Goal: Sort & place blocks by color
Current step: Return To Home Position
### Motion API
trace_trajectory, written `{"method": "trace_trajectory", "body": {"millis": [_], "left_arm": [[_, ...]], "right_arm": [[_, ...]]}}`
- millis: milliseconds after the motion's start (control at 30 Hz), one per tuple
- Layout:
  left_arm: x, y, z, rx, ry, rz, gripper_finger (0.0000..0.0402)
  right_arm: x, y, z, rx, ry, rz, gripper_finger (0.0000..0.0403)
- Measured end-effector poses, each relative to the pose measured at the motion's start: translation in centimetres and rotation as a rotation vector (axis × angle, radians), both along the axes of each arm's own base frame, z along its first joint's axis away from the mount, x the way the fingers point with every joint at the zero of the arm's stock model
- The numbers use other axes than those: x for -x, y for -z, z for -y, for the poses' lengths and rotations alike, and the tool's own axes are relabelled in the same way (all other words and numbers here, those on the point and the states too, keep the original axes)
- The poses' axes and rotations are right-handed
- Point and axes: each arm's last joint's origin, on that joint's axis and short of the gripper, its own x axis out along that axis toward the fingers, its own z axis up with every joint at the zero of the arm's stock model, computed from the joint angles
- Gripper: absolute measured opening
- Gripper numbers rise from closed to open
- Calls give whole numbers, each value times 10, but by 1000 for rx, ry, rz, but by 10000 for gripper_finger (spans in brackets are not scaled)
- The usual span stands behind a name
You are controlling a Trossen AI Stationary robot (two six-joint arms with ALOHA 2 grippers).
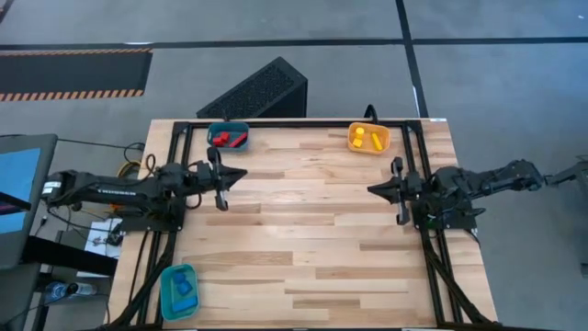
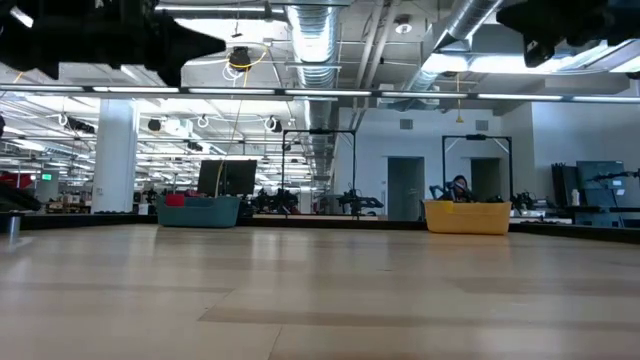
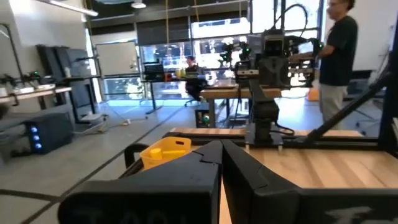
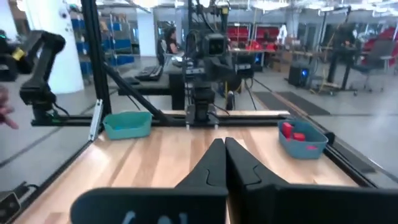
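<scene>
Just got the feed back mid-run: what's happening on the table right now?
Nothing is being handled. The left gripper and the right gripper are both shut and empty, each at its own side of the table, pointing toward each other. The red blocks lie in the bin near the left gripper, the yellow blocks in the yellow bin, and the blue blocks in the teal bin. No loose block shows.

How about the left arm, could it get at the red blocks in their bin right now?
Probably yes. The red blocks lie in an open bin close to the left gripper, with only bare table between them. It looks shut, so it would have to open first.
</scene>
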Motion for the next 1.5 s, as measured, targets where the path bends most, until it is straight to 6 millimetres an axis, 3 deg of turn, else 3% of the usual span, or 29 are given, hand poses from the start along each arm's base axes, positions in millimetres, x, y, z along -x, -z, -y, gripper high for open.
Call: {"method": "trace_trajectory", "body": {"millis": [267, 400, 733, 1000, 1167, 1500], "left_arm": [[17, 15, -14, -8, 48, -3, 0], [22, 23, -19, 3, 24, -104, 0], [25, 31, -28, 11, 72, -180, 0], [26, 39, -26, 26, 158, -241, 0], [33, 61, -24, 72, 119, -157, 0], [37, 53, -23, 75, 111, -90, 0]], "right_arm": [[13, 12, 9, 84, 28, 50, 8], [19, 21, 12, 81, 20, 89, 8], [16, 70, 14, -43, 31, 86, 8], [16, 74, 11, -20, -9, 59, 8], [15, 75, 11, -8, 7, 49, 8], [16, 73, 13, 13, 18, 61, 8]]}}
